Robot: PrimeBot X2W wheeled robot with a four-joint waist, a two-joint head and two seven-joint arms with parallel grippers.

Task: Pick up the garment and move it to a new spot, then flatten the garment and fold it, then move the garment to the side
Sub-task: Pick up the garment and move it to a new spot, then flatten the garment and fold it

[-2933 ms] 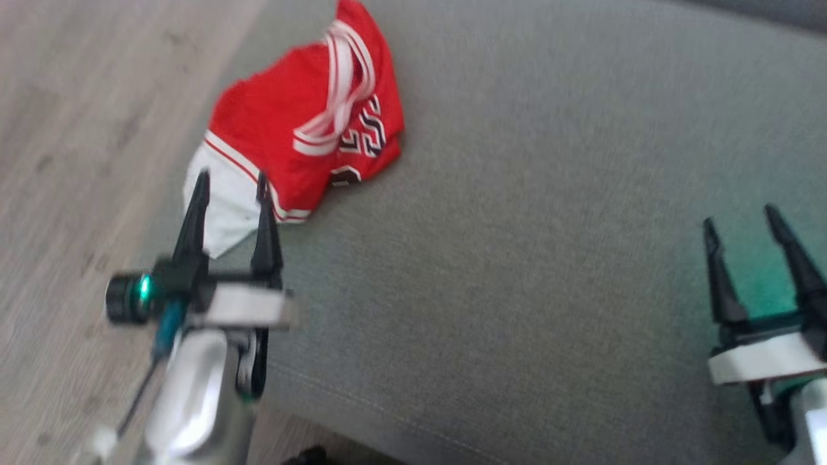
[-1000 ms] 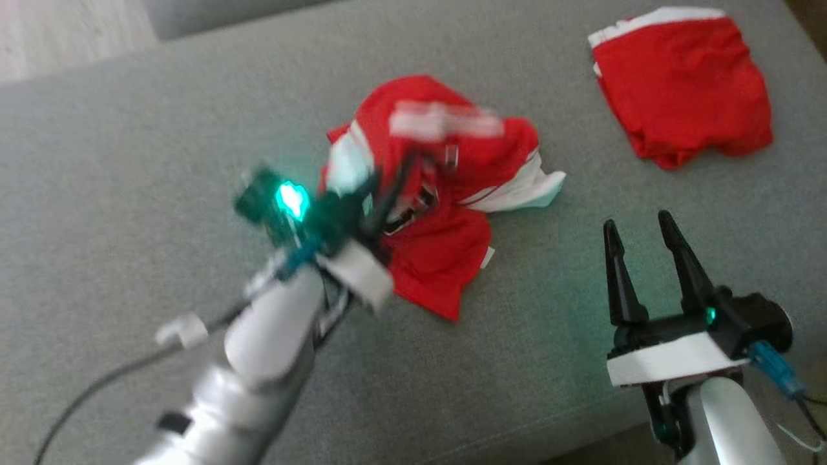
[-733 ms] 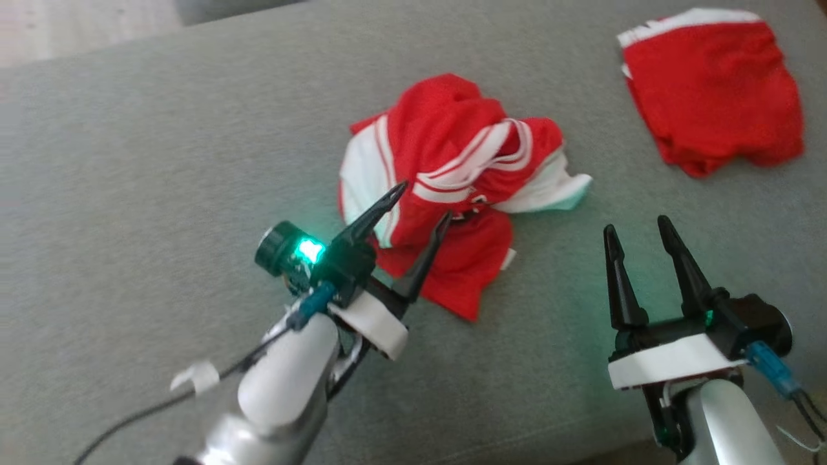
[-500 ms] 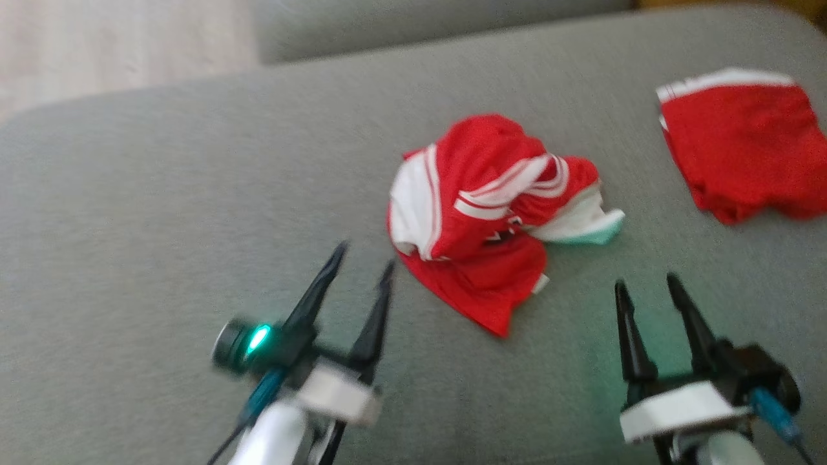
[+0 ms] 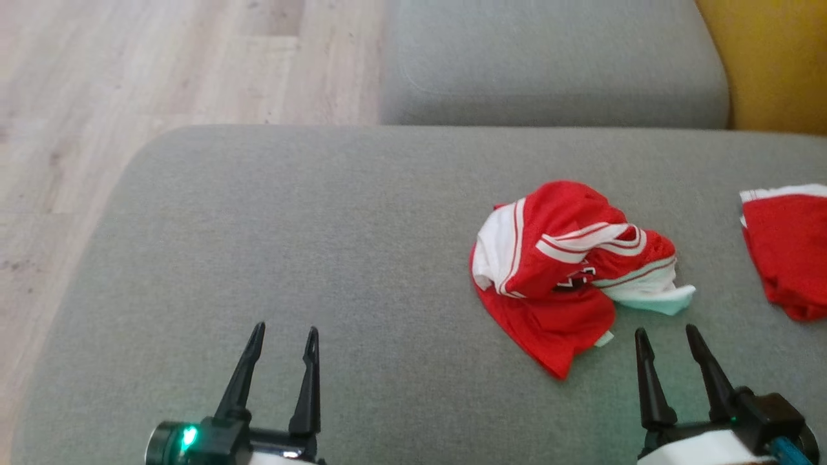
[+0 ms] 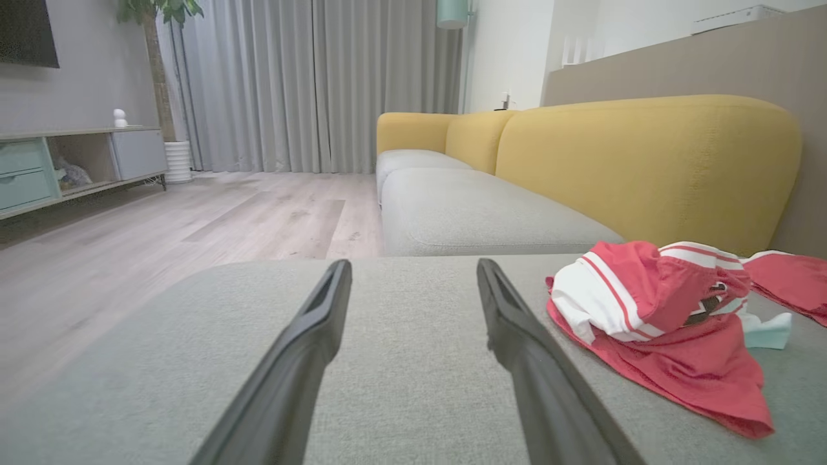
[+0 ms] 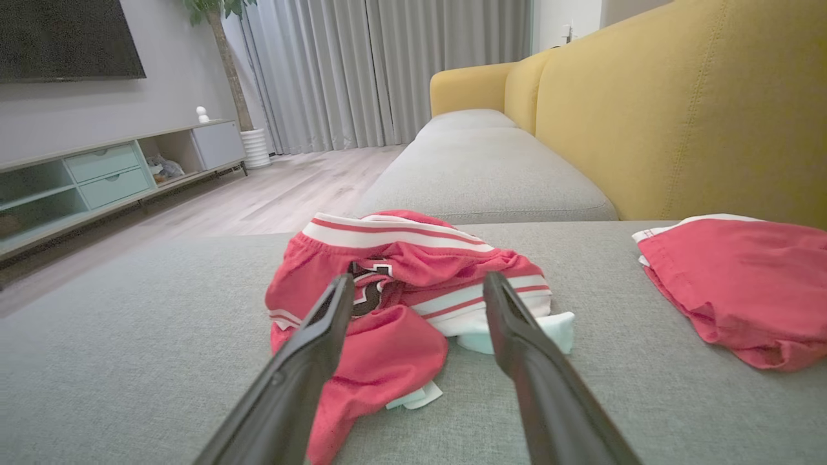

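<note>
The garment (image 5: 568, 271), red with white trim, lies in a crumpled heap on the grey sofa seat (image 5: 323, 226), right of the middle and near a second red cloth (image 5: 785, 245). It looks set at its new spot but not yet flattened. The right claw (image 5: 665, 329) stands open and empty just short of the heap's near edge, pointing at it, probably placed to take a hem first, while the left claw (image 5: 285, 327), also open and empty, hovers well apart to the garment's left over bare seat
</note>
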